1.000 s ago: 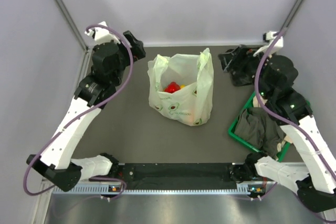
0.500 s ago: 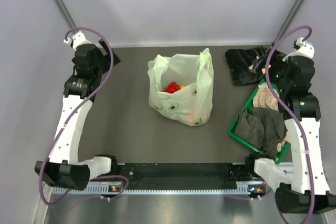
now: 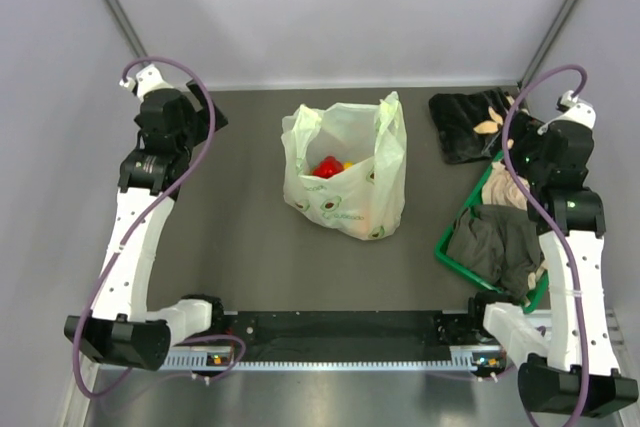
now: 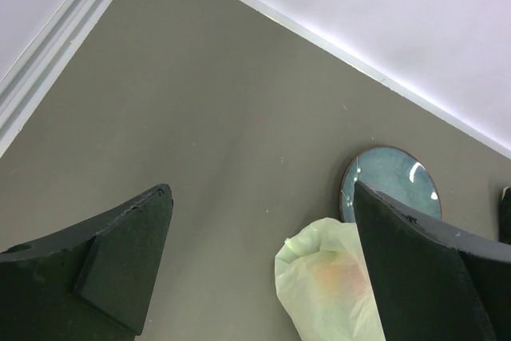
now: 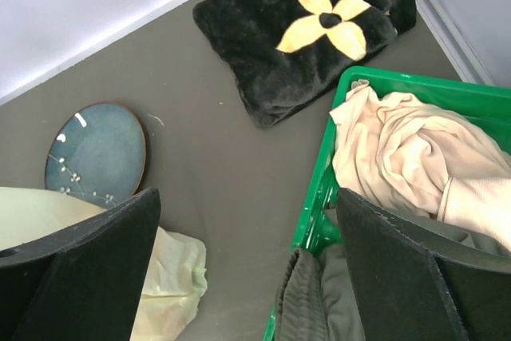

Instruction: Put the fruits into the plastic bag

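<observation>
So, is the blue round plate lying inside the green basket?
No, the plate lies flat on the bare table, apart from the green basket.

**What you cannot see**

From the top view you can make out only a red fruit (image 3: 327,167) and a yellow piece (image 3: 348,163) in the mouth of the plastic bag (image 3: 345,172). Its walls hide anything else inside. In the left wrist view, a finger (image 4: 423,269) of the left gripper (image 4: 262,193) covers the lower edge of the plate (image 4: 389,185). In the right wrist view, the green basket (image 5: 375,85) runs off the right edge.
</observation>
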You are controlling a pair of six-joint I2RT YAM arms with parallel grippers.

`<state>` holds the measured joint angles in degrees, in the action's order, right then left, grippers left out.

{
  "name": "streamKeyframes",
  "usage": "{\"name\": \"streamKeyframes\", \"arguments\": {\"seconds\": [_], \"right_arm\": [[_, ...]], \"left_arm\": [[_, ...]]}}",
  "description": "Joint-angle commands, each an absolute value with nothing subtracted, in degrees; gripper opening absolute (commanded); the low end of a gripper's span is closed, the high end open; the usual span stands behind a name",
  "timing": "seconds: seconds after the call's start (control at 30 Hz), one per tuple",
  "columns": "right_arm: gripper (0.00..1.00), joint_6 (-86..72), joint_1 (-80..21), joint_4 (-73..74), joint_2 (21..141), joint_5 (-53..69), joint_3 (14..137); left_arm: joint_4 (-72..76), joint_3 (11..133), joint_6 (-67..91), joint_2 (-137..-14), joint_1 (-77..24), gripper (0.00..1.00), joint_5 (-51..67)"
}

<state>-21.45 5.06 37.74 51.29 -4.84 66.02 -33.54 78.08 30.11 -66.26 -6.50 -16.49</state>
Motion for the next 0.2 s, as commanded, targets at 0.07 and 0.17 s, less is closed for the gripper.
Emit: {"name": "streamKeyframes", "arguments": {"seconds": [0.07,0.17], "right_arm": [[0.9,-21.4,5.7,35.4,49.6,-5.6,65.6],[0.9,-21.5,5.6,34.9,48.9,-5.8,65.6]], "left_arm": [[-31.8,78.4,28.8,-65.6,-6.3,0.99,-16.3],[-31.4,78.6,29.1,-65.3,-6.3,0.99,-15.9]]}}
